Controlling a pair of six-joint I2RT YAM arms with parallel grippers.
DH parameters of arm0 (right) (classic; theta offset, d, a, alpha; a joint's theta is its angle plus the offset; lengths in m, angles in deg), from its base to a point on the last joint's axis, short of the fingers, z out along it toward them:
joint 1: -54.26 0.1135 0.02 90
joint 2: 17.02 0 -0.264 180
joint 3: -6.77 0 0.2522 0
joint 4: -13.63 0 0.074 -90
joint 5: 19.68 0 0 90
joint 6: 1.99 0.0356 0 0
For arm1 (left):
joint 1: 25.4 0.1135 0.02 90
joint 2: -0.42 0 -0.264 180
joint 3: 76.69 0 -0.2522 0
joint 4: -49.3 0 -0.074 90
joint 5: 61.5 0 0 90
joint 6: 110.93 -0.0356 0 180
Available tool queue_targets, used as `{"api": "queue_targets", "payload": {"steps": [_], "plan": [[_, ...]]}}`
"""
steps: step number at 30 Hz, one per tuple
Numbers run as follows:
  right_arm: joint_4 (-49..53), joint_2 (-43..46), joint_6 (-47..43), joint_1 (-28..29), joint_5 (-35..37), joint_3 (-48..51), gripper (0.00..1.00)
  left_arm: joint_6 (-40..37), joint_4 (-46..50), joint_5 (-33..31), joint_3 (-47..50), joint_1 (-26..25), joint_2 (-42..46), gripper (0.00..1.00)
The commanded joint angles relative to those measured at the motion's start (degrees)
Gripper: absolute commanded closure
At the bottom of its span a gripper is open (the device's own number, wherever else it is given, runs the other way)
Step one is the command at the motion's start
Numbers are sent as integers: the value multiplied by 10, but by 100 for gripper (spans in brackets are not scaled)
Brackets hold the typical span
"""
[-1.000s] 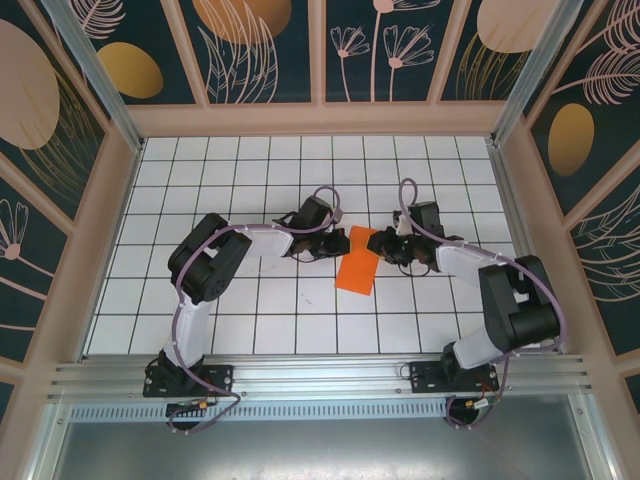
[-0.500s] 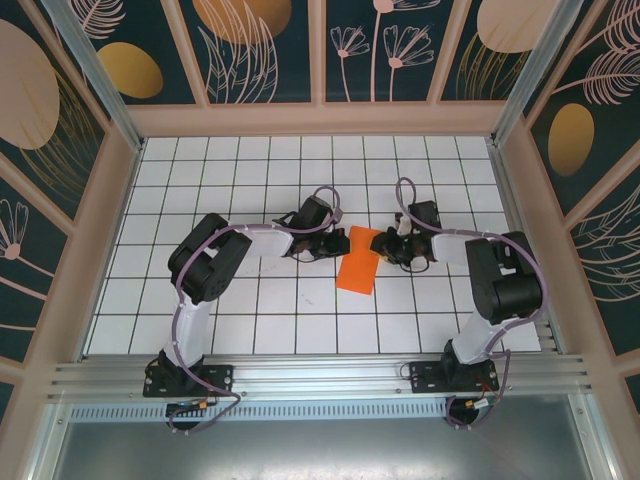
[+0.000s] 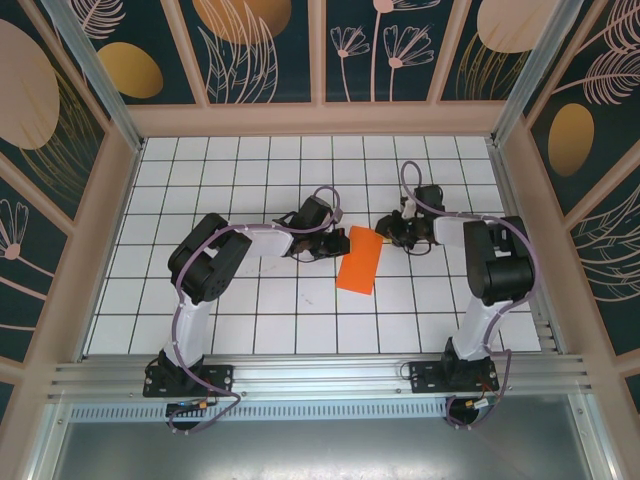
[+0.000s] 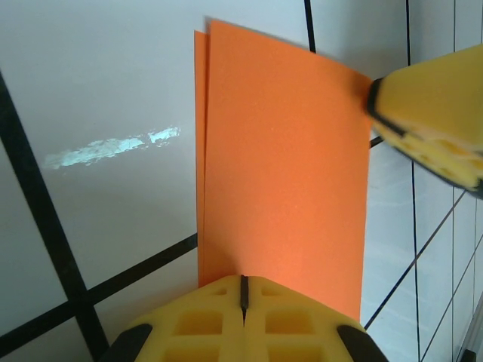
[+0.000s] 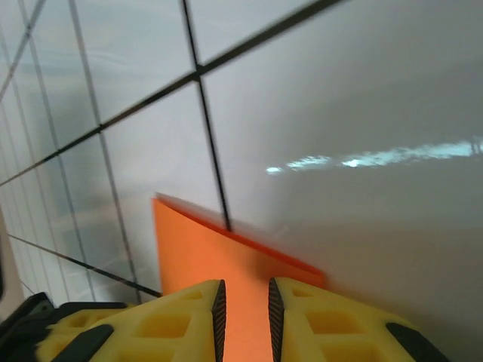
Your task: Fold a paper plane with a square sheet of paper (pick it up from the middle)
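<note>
Top external: left end effector (image 3: pixel 340 243) clamped on orange sheet (image 3: pixel 359 264), grid table (image 3: pixel 250 312); right end effector (image 3: pixel 384 229) narrowly apart, adjacent.

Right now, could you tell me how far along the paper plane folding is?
Done: the square sheet of paper is folded in half, two layers showing along one edge. In hand: the left gripper is shut on one end; the right gripper, jaws slightly apart, sits at the back right corner. Left: all nose and wing folds.
</note>
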Motion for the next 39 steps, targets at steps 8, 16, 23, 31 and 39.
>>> {"api": "queue_targets", "payload": {"steps": [8, 16, 23, 31, 39], "plan": [[34, 7, -22, -6, 3, -35, 74, -10, 61, -9, 8, -6, -25, 100], [53, 22, -32, -4, 7, -47, 73, -6, 60, -9, 7, -6, -14, 100], [74, 103, -41, -4, 55, -2, 65, 14, 28, -8, 14, -6, 36, 87], [61, 158, -9, 36, 44, 72, 66, 39, -16, -58, 65, -5, 106, 64], [39, 170, 12, 74, 37, 128, 66, 59, -50, -37, 89, -4, 95, 59]]}}
